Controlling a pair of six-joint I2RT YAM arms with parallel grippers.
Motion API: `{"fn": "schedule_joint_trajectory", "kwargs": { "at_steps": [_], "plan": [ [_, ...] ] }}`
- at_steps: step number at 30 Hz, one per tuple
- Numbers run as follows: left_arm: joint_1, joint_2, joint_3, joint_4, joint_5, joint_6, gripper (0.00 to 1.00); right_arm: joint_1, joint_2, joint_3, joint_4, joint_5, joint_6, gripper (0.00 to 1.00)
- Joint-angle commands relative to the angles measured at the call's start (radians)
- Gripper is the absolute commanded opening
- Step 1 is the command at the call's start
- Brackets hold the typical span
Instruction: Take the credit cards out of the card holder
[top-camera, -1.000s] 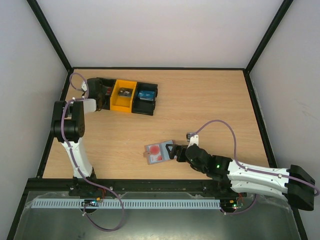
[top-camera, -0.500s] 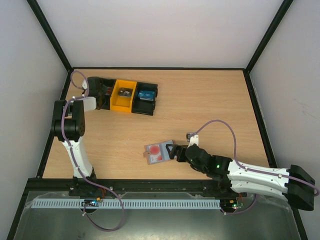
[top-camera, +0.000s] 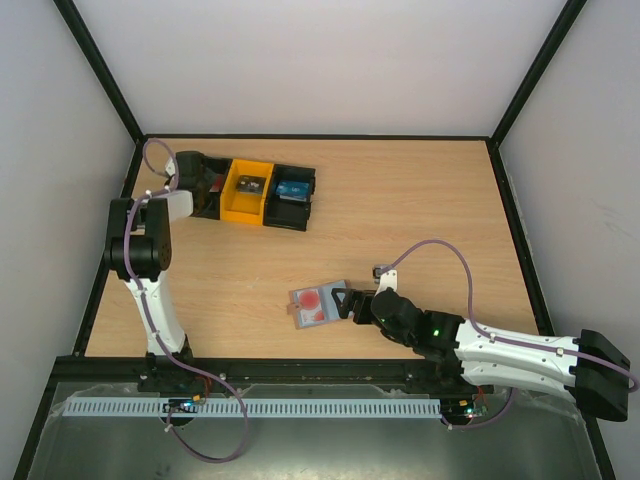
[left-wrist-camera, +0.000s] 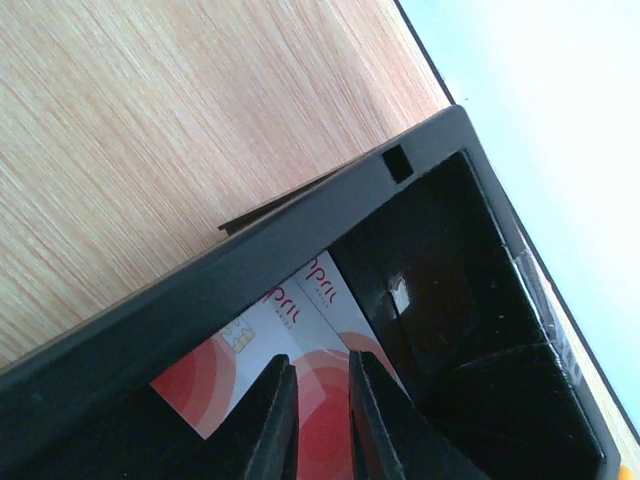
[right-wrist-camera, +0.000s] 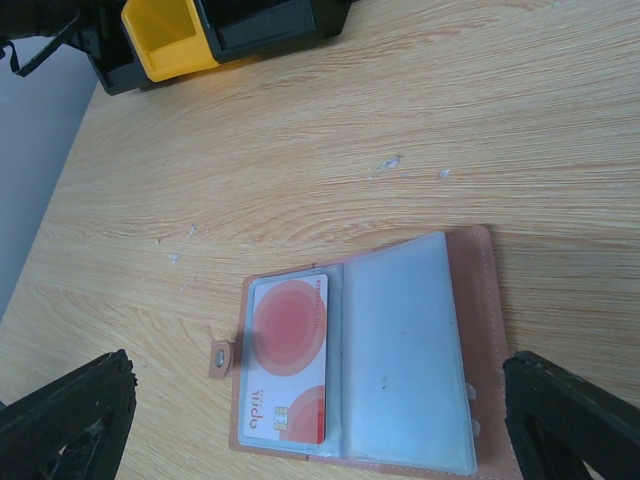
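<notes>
The card holder (top-camera: 316, 305) lies open on the table, pink-brown rim and light blue pockets (right-wrist-camera: 405, 350). One white-and-red credit card (right-wrist-camera: 288, 360) sits in its left pocket; the right pocket looks bare. My right gripper (top-camera: 343, 300) hovers just right of the holder, open wide, its fingertips (right-wrist-camera: 110, 390) straddling it without touching. My left gripper (top-camera: 198, 190) reaches into the leftmost black bin. Its jaws (left-wrist-camera: 320, 362) stand slightly apart over a white-and-red credit card (left-wrist-camera: 240, 345) lying flat in the bin; a second card may overlap it.
A row of black and yellow bins (top-camera: 255, 190) stands at the back left, with small items in the yellow and right bins. The bin's black wall (left-wrist-camera: 300, 240) runs right in front of my left fingers. A cable (top-camera: 430, 245) loops above my right arm.
</notes>
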Motion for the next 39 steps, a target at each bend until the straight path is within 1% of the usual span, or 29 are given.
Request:
{"fn": "schedule_joint_trajectory", "kwargs": {
  "at_steps": [1,7,10,12,14,17,20,23,25,27,31,33,36,39],
  "plan": [
    [0.006,-0.007,0.032,-0.027,0.014,0.027,0.18,-0.001,-0.002,0.029,-0.016,0.022,0.007,0.98],
    [0.004,-0.065,0.035,-0.034,0.053,0.051,0.27,0.000,-0.018,0.027,-0.029,0.023,0.014,0.98],
    [0.004,-0.105,0.034,-0.043,0.083,0.065,0.35,-0.001,-0.033,0.026,-0.043,0.033,0.015,0.98],
    [0.004,-0.133,0.031,-0.058,0.110,0.078,0.42,-0.001,-0.050,0.030,-0.062,0.046,0.022,0.98],
    [0.004,-0.165,0.036,-0.105,0.134,0.093,0.48,-0.001,-0.068,0.033,-0.088,0.059,0.042,0.98],
    [0.003,-0.242,0.017,-0.168,0.152,0.109,0.57,-0.001,-0.096,0.025,-0.108,0.057,0.060,0.98],
    [0.004,-0.350,-0.041,-0.212,0.179,0.124,0.65,-0.001,-0.116,0.014,-0.101,0.035,0.060,0.98],
    [0.004,-0.449,-0.099,-0.258,0.229,0.143,0.69,0.000,-0.120,0.003,-0.075,-0.005,0.049,1.00],
    [0.004,-0.516,-0.159,-0.263,0.281,0.152,0.70,0.000,-0.114,-0.002,-0.052,-0.035,0.042,0.95],
    [0.003,-0.577,-0.212,-0.268,0.349,0.173,0.71,-0.001,-0.102,-0.005,-0.027,-0.065,0.038,0.88],
    [-0.008,-0.697,-0.316,-0.291,0.476,0.215,0.71,-0.001,-0.058,-0.014,0.034,-0.122,0.042,0.68],
    [-0.033,-0.754,-0.370,-0.307,0.505,0.242,0.70,-0.001,-0.020,-0.021,0.070,-0.153,0.044,0.58],
    [-0.078,-0.812,-0.433,-0.357,0.516,0.292,0.68,-0.001,0.030,-0.024,0.119,-0.182,0.039,0.47],
    [-0.136,-0.860,-0.480,-0.418,0.508,0.327,0.65,0.000,0.082,-0.022,0.164,-0.206,0.024,0.38]
  ]
}}
